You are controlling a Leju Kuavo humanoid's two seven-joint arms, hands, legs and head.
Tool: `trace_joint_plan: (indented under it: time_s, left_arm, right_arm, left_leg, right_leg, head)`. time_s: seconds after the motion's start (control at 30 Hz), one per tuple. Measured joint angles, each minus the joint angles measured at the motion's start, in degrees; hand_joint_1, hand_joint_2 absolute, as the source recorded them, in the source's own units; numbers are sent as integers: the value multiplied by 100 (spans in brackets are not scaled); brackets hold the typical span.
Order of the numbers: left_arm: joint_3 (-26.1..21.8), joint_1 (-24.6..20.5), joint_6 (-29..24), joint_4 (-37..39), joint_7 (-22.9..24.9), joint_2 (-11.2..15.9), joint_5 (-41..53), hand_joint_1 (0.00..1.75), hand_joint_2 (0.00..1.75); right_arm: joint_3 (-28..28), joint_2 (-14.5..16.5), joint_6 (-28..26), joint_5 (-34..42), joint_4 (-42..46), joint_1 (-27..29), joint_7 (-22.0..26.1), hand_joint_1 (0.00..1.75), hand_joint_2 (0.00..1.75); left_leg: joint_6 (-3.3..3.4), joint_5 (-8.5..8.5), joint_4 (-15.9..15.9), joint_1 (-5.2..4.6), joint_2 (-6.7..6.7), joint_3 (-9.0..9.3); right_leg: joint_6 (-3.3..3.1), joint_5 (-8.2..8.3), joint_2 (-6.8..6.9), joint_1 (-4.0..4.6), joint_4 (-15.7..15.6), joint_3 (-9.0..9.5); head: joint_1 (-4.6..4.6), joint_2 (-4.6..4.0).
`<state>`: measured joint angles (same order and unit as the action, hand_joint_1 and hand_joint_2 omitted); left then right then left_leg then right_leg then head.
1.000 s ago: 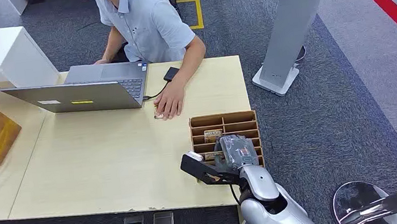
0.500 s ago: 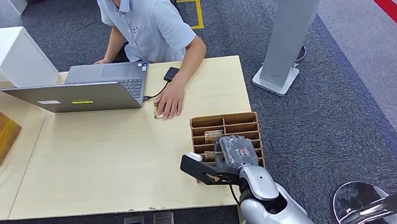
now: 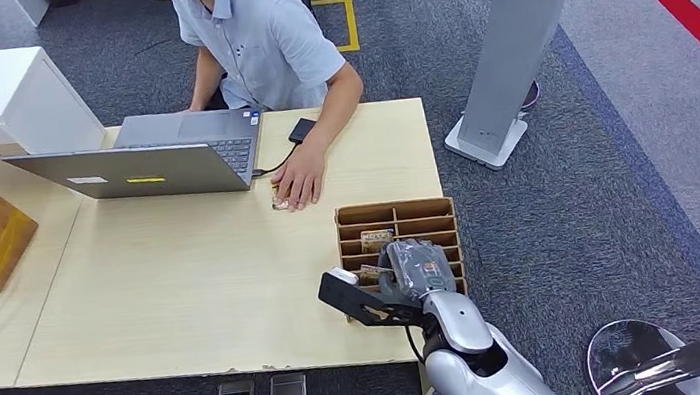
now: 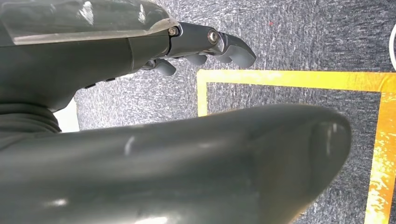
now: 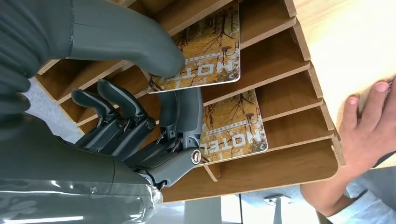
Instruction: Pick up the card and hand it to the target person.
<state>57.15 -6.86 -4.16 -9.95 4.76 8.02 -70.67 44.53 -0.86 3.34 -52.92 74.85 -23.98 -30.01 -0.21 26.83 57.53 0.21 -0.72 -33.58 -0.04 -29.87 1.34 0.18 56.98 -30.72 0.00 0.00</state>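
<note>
Reaching into the wooden card rack (image 3: pixel 394 214), the right hand (image 3: pixel 413 268) has barely moved; its thumb and fingers pinch a hotel card (image 5: pixel 201 56). The card is not yet lifted out for the seated person (image 3: pixel 258 37).

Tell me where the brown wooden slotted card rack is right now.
In the head view, the brown wooden slotted card rack sits at the table's near right edge, under the right hand.

The left hand (image 4: pixel 205 44) hung above grey carpet (image 4: pixel 303 32), its dark fingers (image 4: pixel 233 46) slightly curled and holding nothing. Yellow floor tape (image 4: pixel 289 79) marked a rectangle's corner on the carpet beneath it.
</note>
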Motion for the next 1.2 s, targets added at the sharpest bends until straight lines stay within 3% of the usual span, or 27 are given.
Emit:
trace_joint_plan:
  time_s: [0.33,0.57,0.67,0.87,1.03,1.2]
  left_arm:
    - [-19,-1,-11,1,-32,-34,-25,0,0]
    - [45,-4,-5,2,-59,-52,34,0,0]
    - [103,-9,7,0,-30,-55,87,0,0]
    - [203,-15,34,1,-32,-83,181,0,0]
    - [298,-16,80,2,70,-94,256,0,0]
    - [303,-16,78,2,80,-95,256,0,0]
  right_arm:
    - [-497,-499,6,292,1766,217,179,175,175]
    - [-1289,-598,-460,659,2208,236,685,175,175]
    - [-1502,-532,-743,1095,1791,-18,985,175,175]
    - [-1638,-392,-1321,1974,196,-1043,1455,175,175]
    - [-1634,-99,-1303,2449,-1561,-1994,1932,175,175]
    - [-1612,23,-1381,2477,-1941,-2161,2096,175,175]
  left_leg:
    - [2,0,6,-2,11,-8]
    - [2,-1,8,-3,12,-10]
    - [2,-2,5,-4,5,-7]
    - [1,-3,3,-4,-19,-1]
    - [0,-6,-5,-4,-25,9]
    - [-1,-5,-7,-3,-27,11]
  right_leg:
    - [2,-4,9,-2,6,-6]
    - [2,-3,12,-3,7,-8]
    - [2,0,3,-4,5,-7]
    - [1,9,-20,-4,6,-10]
    - [2,14,-28,-4,-1,-1]
    - [-1,14,-30,-3,-1,3]
  head:
    - [0,0]
    - [0,0]
    - [0,0]
    - [0,0]
    - [0,0]
    - [0,0]
